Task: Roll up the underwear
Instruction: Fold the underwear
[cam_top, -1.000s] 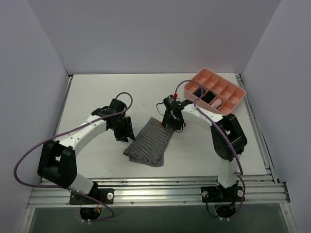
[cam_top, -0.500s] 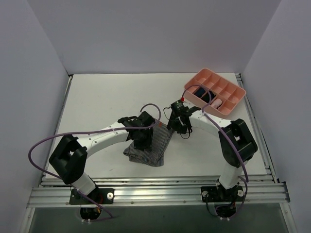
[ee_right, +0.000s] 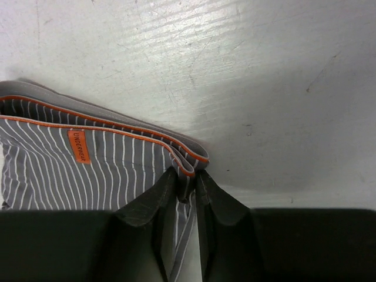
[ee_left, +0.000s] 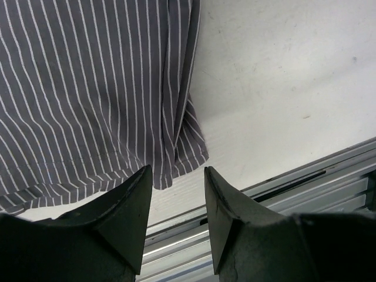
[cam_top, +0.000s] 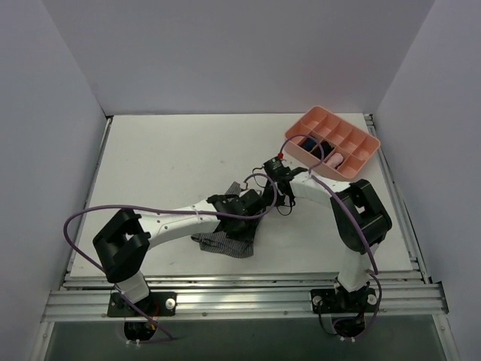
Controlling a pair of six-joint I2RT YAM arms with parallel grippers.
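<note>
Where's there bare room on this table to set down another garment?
Biggest free patch: far left of the table, between the left wall, back wall and left arm. A smaller one at the near edge, between the underwear and right arm. Crowded: the middle, where left tool and right tool meet at the underwear, and the far right corner with the tray.
</note>
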